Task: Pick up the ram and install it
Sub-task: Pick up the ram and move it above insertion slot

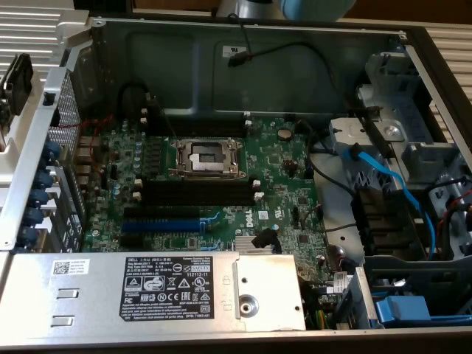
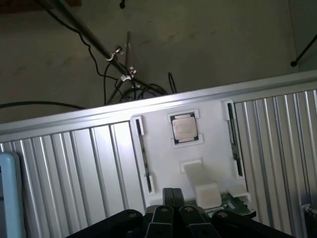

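Two fingers of the pincer (image 2: 173, 194) are pressed together with nothing between them, pointing down over a white holder (image 2: 208, 148) on the ribbed metal table (image 2: 74, 168). A green corner of a circuit board shows near them, at the holder's edge. In the exterior view, the arm (image 1: 313, 7) hangs beyond the open computer case (image 1: 184, 51).

- The ribbed metal bench (image 2: 64, 163) forms the carrying surface.
- An open computer case (image 1: 310, 74) rests directly on the bench.
- A white fixture plate (image 2: 213, 139) lies flat on the bench, with a square processor (image 2: 184, 127) seated in it.
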{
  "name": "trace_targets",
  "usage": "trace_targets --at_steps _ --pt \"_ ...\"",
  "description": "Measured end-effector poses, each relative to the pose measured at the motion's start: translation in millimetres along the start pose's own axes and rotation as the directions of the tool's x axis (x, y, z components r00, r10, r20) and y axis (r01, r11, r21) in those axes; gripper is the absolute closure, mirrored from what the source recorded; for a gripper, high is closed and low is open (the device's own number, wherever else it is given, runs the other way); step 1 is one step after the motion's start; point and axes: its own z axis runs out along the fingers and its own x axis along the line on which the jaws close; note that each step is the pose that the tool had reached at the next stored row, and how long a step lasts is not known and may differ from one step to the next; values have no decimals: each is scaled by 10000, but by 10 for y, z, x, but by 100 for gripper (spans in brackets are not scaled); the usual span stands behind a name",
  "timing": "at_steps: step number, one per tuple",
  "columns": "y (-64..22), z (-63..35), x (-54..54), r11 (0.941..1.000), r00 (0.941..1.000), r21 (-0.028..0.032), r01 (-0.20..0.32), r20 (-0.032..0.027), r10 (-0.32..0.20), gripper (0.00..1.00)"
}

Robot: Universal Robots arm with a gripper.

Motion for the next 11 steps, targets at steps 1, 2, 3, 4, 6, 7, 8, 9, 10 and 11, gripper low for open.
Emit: trace_targets --at_steps 1,2,3,4,6,7,8,9,10,11 --pt "0 8 5 10000 10000 2 53 2 -53 90" --pt "-1 16 13 9999 9999 2 105 4 -105 90" --pt "-1 27 22 9999 9999 2 157 5 -157 90" --pt "-2 38 32 9998 9998 4 202 7 -202 90" --pt "-5 69 55 9995 9995 5 307 15 -307 90" --pt "-6 84 67 9994 9994 3 359 20 -359 90" --pt "-7 100 78 9992 9992 1 410 26 -410 90" --pt "-8 117 91 9989 9989 -2 462 34 -462 90" --pt "-9 136 104 9987 9986 -9 518 47 -518 90" --pt "-10 154 116 9983 9983 -16 574 60 -574 90"
